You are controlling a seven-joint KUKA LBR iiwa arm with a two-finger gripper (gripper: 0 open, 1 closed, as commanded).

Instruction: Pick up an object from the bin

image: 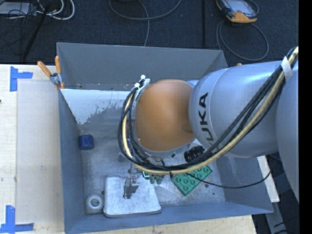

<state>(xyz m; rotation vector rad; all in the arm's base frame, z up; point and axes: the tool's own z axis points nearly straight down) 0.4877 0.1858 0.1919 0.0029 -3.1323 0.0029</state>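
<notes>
The bin (146, 65) takes up most of the frame, a grey metal box with sloping walls and a scuffed floor. My arm (243, 111) comes in from the right edge and bends down over the middle of it. The orange cover (163, 113) at my wrist sits near the centre of the frame, with cables looped around its left side.

On the floor, the biggest loose thing is a flat grey slab (114, 199) with rounded corners, lying at the lower centre of the frame close to the near wall. Next is a green plate (187, 183) with studs on top, lying flat just right of the slab and partly under my wrist. A small blue block (86, 141) sits alone at the left of the floor, well apart from the rest. A small pale ring (94, 202) lies just beside the slab's left edge.

My pincer (129, 188) hangs low over the upper middle of the grey slab, at or very near its top face. I cannot tell how far open it is, and I see nothing held in it.

As I judge it, the approach is made but the pick itself is not: everything lies flat on the floor. Closing on something and lifting it clear are left.
</notes>
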